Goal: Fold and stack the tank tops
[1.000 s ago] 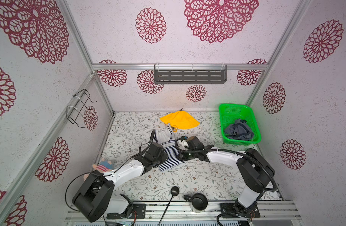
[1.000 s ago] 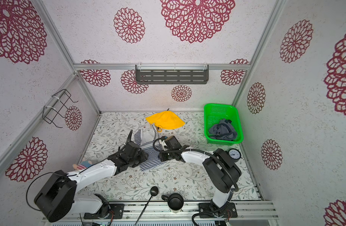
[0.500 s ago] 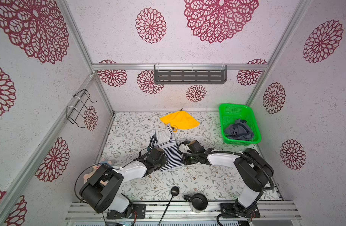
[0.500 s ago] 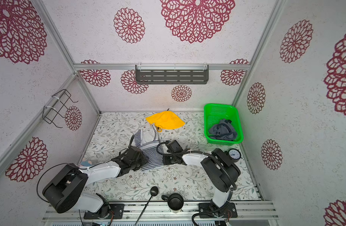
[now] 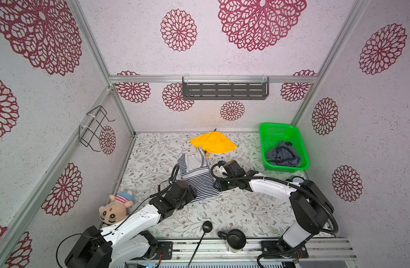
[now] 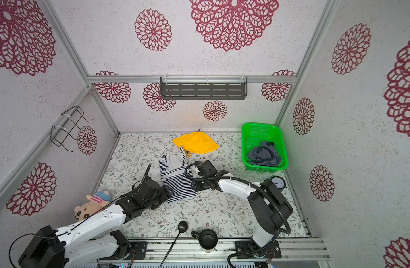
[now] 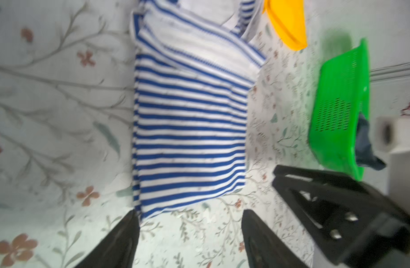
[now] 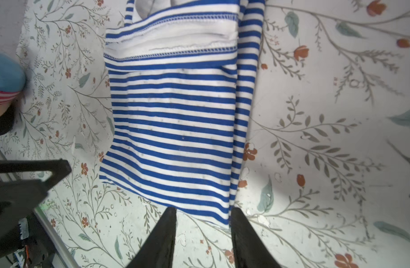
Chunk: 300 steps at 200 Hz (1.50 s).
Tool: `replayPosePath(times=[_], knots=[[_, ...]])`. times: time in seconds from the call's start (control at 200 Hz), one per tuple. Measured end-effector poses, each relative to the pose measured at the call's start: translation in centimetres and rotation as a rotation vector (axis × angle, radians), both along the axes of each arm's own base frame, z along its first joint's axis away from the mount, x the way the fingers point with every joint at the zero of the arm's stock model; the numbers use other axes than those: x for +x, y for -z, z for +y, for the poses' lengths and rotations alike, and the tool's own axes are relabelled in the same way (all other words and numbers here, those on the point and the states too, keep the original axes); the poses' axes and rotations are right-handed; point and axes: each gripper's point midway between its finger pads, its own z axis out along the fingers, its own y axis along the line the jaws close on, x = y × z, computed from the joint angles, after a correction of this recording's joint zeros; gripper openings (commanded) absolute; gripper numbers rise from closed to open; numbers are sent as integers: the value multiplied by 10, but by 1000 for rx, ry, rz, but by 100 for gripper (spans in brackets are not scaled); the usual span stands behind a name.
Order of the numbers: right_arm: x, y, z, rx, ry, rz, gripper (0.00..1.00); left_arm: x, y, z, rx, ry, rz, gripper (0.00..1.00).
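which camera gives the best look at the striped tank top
The right wrist view: the striped tank top fills the frame in sharp focus, stripes and hem stitching clear. The left wrist view shows the tank top too, but blurred. In both top views the tank top is small, partly hidden by the arms.

Left claw (image 7: 190,212), right claw (image 8: 203,209) agape

You've let go of the striped tank top (image 5: 197,178): both pincers now stand with jaws apart. Your left pincer (image 7: 190,212) pulled back off the cloth to its near hem, and your right pincer (image 8: 202,208) backed to the top's right edge. More of the top now lies uncovered, flat on the counter (image 5: 234,208).
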Motion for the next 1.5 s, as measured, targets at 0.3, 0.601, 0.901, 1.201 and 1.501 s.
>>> replayPosePath(times=[0.3,0.601,0.901,1.201,1.501], knots=[[-8,17,-15,10,40,76,37,-9,20,-4,-29,-37,44,68],[-13,23,-13,57,75,115,42,-5,32,-9,-27,-54,62,64],[-16,31,-15,72,107,134,44,-6,36,-10,-27,-59,72,61],[-17,34,-7,97,119,141,46,-7,42,-9,-19,-65,90,43],[-23,46,-3,88,133,175,44,-10,45,-7,-2,-66,105,33]])
